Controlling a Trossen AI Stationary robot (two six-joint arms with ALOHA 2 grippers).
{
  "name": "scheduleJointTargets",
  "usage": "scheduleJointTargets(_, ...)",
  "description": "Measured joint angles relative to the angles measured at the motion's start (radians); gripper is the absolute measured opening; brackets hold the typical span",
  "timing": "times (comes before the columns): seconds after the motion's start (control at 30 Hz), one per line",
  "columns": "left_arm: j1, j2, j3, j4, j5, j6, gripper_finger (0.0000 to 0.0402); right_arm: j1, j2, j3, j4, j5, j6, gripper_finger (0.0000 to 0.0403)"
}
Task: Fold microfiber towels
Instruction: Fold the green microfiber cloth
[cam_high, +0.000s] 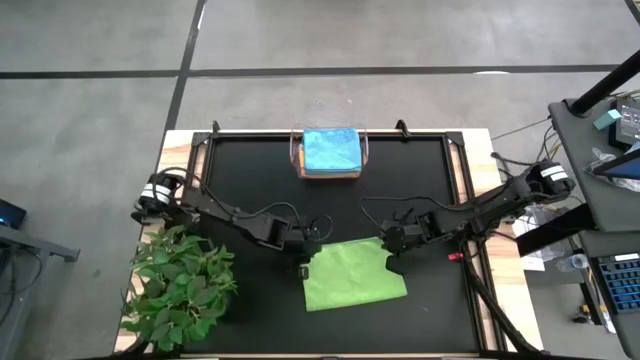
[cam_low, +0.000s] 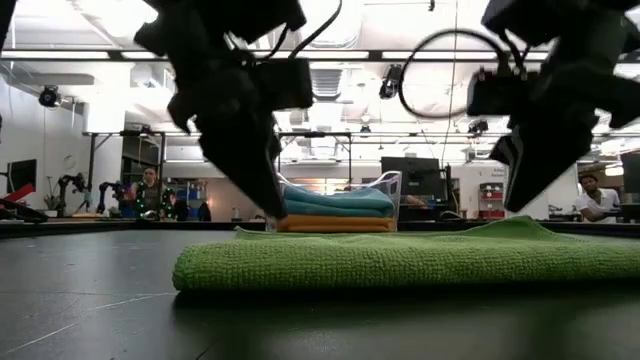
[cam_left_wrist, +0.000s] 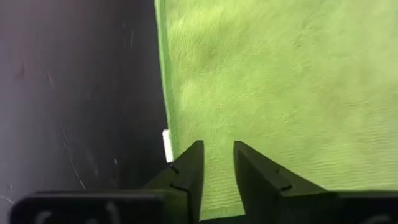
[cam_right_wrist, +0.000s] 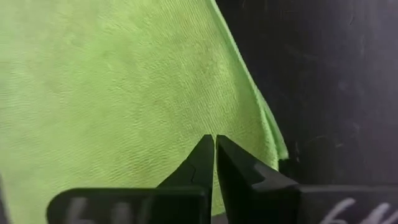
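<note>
- The desk (cam_high: 250, 170) is a black mat with the lime green towel (cam_high: 352, 273) lying flat at lower centre of the high view.
- A clear bin (cam_high: 298, 160) at upper centre holds the stacked towels (cam_high: 331, 150), light blue on top.
- The left hand (cam_high: 304, 262) is at the green towel's upper-left corner, its fingers (cam_left_wrist: 186, 177) slightly apart above the cloth edge, gripping nothing.
- The right hand (cam_high: 391, 261) is at the upper-right corner, fingers pressed together, holding nothing.

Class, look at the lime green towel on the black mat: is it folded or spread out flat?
Folded. The lime green towel lies as a doubled rectangle; the low view shows a thick rounded edge, and the right wrist view shows two layers at its corner.
</note>
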Motion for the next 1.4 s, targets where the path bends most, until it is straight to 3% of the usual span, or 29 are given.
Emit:
scheduleJointTargets(0.13, 0.003, 0.004, -0.053, 0.098, -0.002, -0.018, 0.0034, -0.001, 0.044, -0.035, 0.037, 0.023, 0.018, 0.0011)
scheduleJointTargets(0.3, 0.012, 0.035, -0.073, 0.104, -0.005, -0.02, 0.0003, -0.001, 0.11, -0.041, 0.056, 0.108, 0.025, 0.0011)
scheduleJointTargets(0.7, 0.114, 0.013, -0.076, -0.068, -0.205, 0.077, 0.0003, -0.084, 0.218, 0.043, 0.07, 0.235, -0.057, 0.0011)
scheduleJointTargets(0.97, 0.214, -0.056, -0.077, -0.167, -0.234, 0.117, 0.0004, -0.195, 0.205, 0.098, 0.069, 0.261, -0.174, 0.0011)
scheduleJointTargets(1.2, 0.208, -0.096, -0.062, -0.086, -0.24, 0.133, 0.0004, -0.211, 0.156, 0.14, 0.064, 0.261, -0.262, 0.0011)
scheduleJointTargets(1.4, 0.146, -0.115, -0.062, 0.048, -0.237, 0.133, 0.0004, -0.211, 0.095, 0.147, 0.069, 0.259, -0.239, 0.0011)
